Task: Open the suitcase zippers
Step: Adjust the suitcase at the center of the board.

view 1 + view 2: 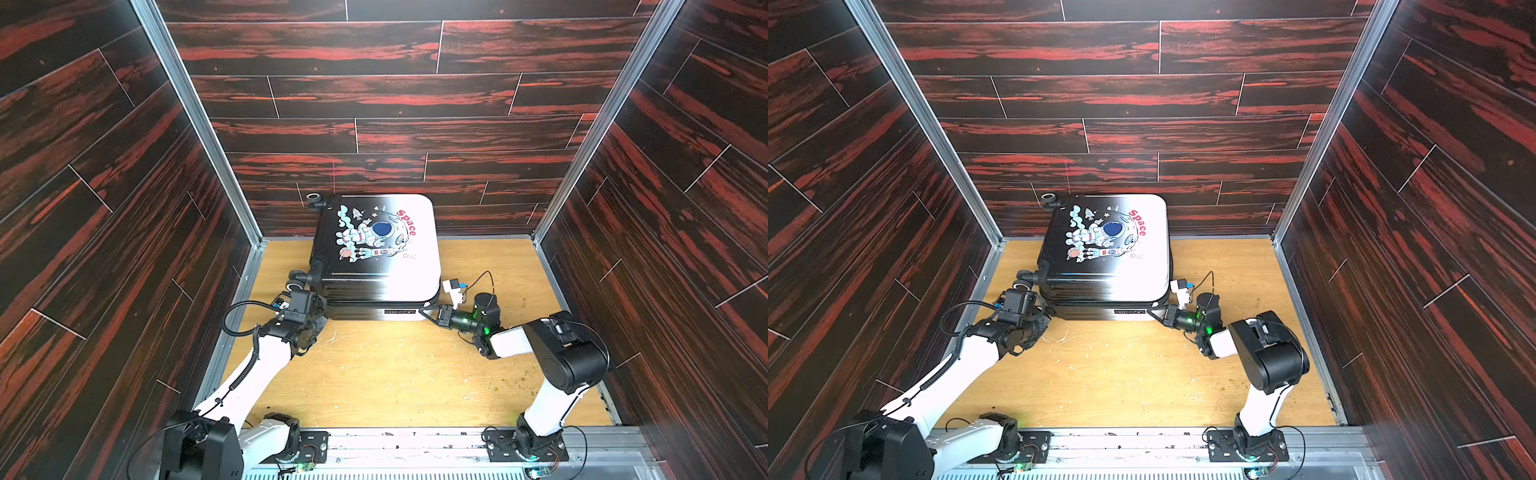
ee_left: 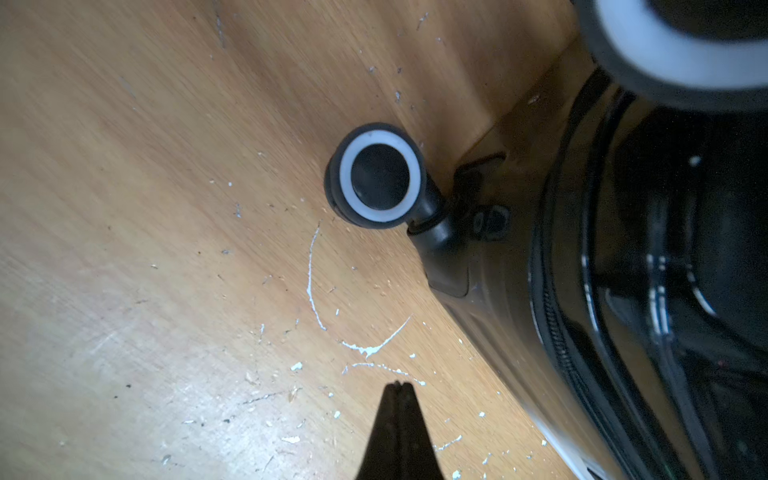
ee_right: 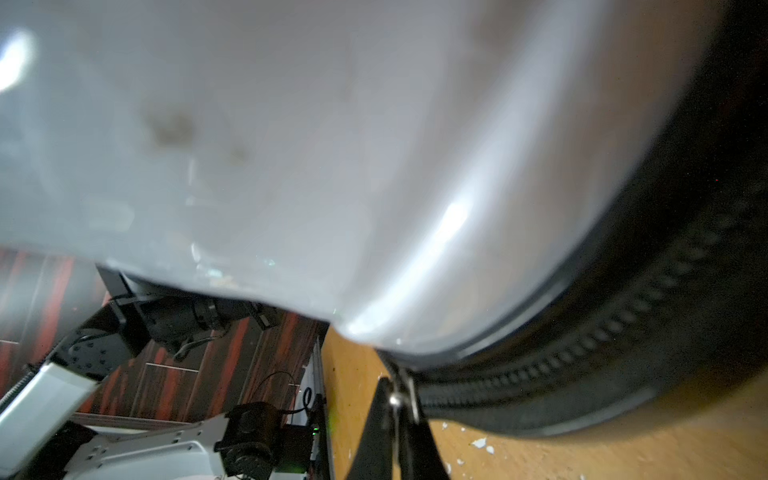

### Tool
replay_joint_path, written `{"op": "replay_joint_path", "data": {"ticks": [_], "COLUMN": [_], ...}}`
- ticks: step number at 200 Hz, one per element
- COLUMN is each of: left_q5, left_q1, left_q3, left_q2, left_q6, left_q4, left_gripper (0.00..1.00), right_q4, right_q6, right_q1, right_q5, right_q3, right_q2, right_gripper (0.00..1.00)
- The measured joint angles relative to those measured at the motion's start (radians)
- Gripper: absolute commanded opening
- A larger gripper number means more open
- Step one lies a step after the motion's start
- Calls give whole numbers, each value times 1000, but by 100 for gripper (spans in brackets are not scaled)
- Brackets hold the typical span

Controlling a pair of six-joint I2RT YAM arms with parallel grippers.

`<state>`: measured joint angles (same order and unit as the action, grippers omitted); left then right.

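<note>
1. Mostly, the suitcase (image 1: 374,249) shows only its printed top shell. It lies flat at the far middle of the wooden tabletop (image 1: 395,374), far edge by the back wall (image 1: 374,124), spinner wheels (image 1: 294,286) toward the left arm's side. Its underside and far side are hidden in both top views.
2. Up close in the right wrist view, the white shell is a blurred pale mass filling most of the frame. The zipper track (image 3: 582,345) curves round the corner below it as a band of dark teeth.
3. The left wrist view catches only a short stretch of track (image 2: 557,332) on the black end; the frame edge cuts off the rest.
4. The right gripper (image 3: 397,405) is clamped on a small metal zipper pull (image 3: 399,390) at the case's near right corner. Its fingers cover most of the pull, so its shape is hard to make out.
5. The left gripper (image 2: 398,387) has its tips pressed together with nothing between them, over bare tabletop beside the near left corner. In the top views its own wrist hides it.
6. Counts: one suitcase, two arms, one pull in sight.
7. Three wheels can be counted in a top view: one at the far left corner (image 1: 312,196) and two at the near left corner (image 1: 296,275). A fourth cannot be made out.
8. The left wrist view shows two wheels, one whole (image 2: 378,174) and one cropped and blurred (image 2: 673,50).
</note>
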<state>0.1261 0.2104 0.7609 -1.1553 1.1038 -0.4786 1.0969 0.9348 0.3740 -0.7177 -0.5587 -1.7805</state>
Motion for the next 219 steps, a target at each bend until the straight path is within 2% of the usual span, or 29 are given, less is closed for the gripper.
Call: {"op": "replay_joint_path", "data": {"ticks": [14,34,55,91,116,149,176,219], "left_q5": [-8,-16,-13,-3,-3,-20,-36,-44], "left_q1": [0,6,51,227,286,352,406,431], "left_q3": [0,2,13,34,-7,-105,-139,-172], "left_q2": [0,8,35,56,72,88,87,115], "left_q6": [-11,-29,-39,6,58,145,201,244], "left_q4": [2,-5,-18,-19,-1,67,137,216], "left_gripper": [12,41,60,75,77,72,67,57], "right_q4": [2,-64,-230,-435,-466,-468,-436,-395], "right_q6": [-2,-43,-119,-221,-241,-238,-233,-233], "right_q1": [0,4,35,202,352,500,552,607], "right_q5": [0,22,100,269,418,554,605,653], "right_q3": [7,15,29,67,108,135,131,101], "right_q2": [3,45,149,303,380,422,399,345], "right_gripper": [0,0,0,0,0,0,0,0]}}
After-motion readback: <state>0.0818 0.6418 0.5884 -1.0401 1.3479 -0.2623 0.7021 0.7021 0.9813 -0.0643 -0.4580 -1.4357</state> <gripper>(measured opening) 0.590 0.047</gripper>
